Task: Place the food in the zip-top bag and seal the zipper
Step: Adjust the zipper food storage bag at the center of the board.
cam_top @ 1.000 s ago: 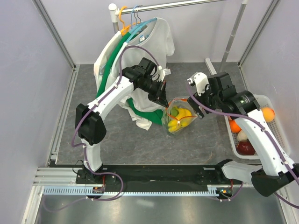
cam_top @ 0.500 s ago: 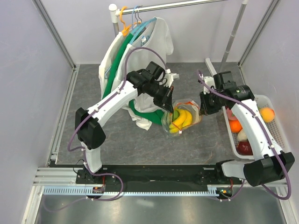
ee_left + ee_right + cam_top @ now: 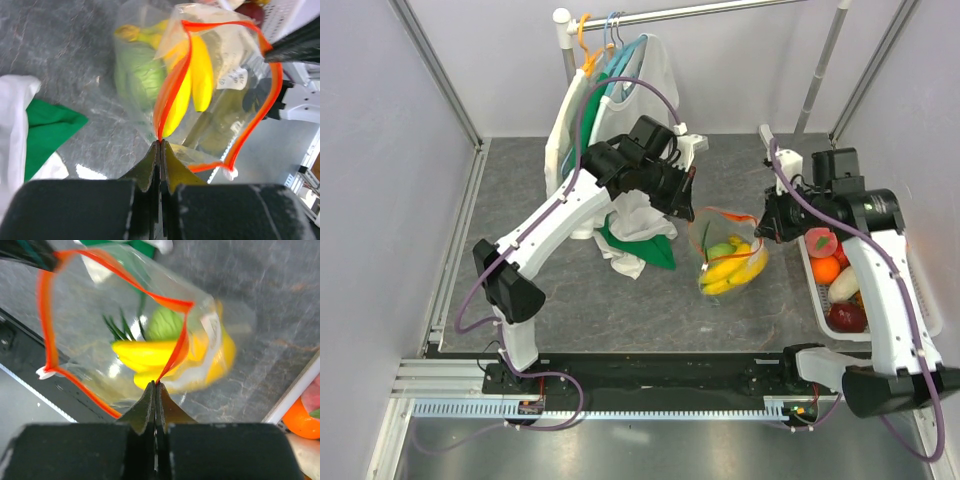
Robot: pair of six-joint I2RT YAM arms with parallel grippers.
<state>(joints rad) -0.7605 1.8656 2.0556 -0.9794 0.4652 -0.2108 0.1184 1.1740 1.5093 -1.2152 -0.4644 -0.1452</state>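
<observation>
The clear zip-top bag (image 3: pixel 725 255) hangs between my two grippers above the table, its mouth pulled open. Inside it lie yellow bananas (image 3: pixel 192 82), a green piece (image 3: pixel 135 75) and green onions (image 3: pixel 117 326). My left gripper (image 3: pixel 160 142) is shut on the red-orange zipper (image 3: pixel 172 75) at one side of the mouth. My right gripper (image 3: pixel 156 383) is shut on the zipper (image 3: pixel 47 315) at the opposite side. The white slider (image 3: pixel 230 173) hangs at a free corner. More food stays in the basket: an orange (image 3: pixel 825 270), a white piece (image 3: pixel 843 288) and a dark red piece (image 3: pixel 847 317).
The white slatted basket (image 3: pixel 820 318) stands at the table's right edge, just right of my right gripper. Behind the left arm, a white shirt (image 3: pixel 655 70) hangs on a rack and green cloth (image 3: pixel 630 240) lies on the table. A metal pole (image 3: pixel 820 70) rises at the back right.
My right gripper has shut on the bag's rim. My left arm has raised the bag a little, and its mouth now stands wider open.
</observation>
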